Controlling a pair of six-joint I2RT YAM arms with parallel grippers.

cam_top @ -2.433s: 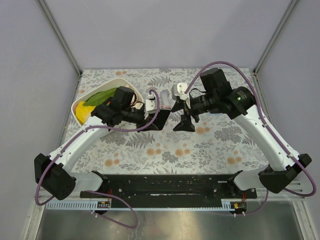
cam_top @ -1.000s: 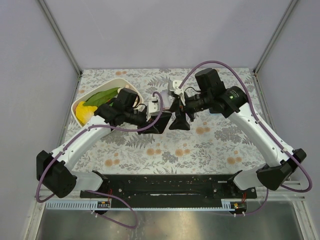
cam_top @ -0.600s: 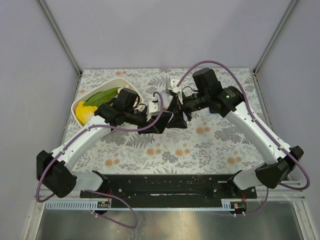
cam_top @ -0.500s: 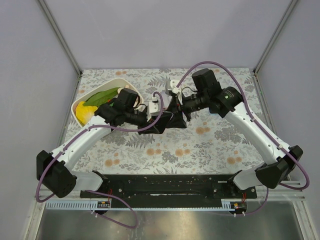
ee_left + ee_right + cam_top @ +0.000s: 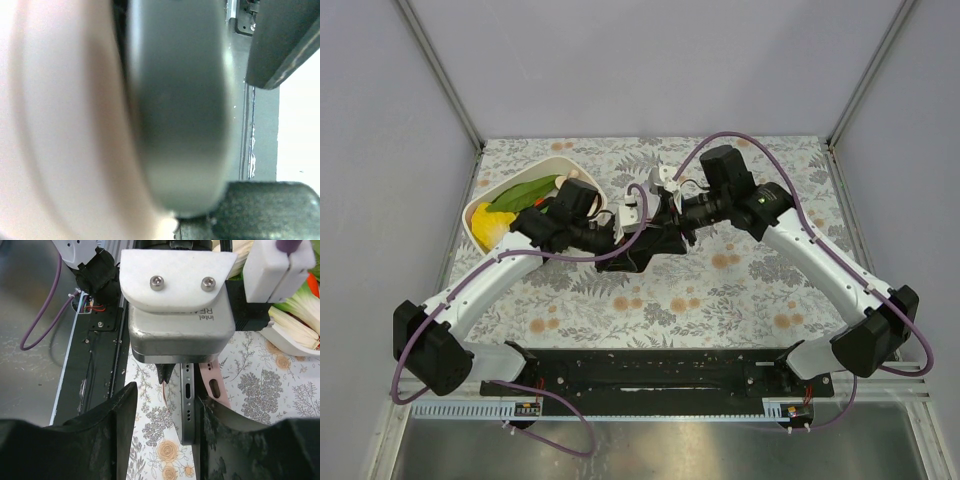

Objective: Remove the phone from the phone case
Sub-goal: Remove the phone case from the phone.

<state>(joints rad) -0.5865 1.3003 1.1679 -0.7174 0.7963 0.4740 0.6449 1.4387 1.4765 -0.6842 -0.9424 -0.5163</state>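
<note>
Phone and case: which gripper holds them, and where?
The left gripper clamps the phone case, with the phone in it, at the end opposite the ports. The right gripper straddles the port end, not yet shut.

From the top: looking steeply down from above and behind the arm bases, far enough back to take in the whole bench (image 5: pixel 650 300). Over to the left wrist: pressed right up against the phone (image 5: pixel 175 100) and its pink case (image 5: pixel 60 125), edge-on, too close to focus. And the right wrist: peering past the right pincer (image 5: pixel 167 410) toward the near edge of the bench, close in, straight at the left wrist camera (image 5: pixel 182 335). Shared by all three: phone and case at mid-bench. Shared by top and right wrist: the white bowl (image 5: pixel 512 180).
</note>
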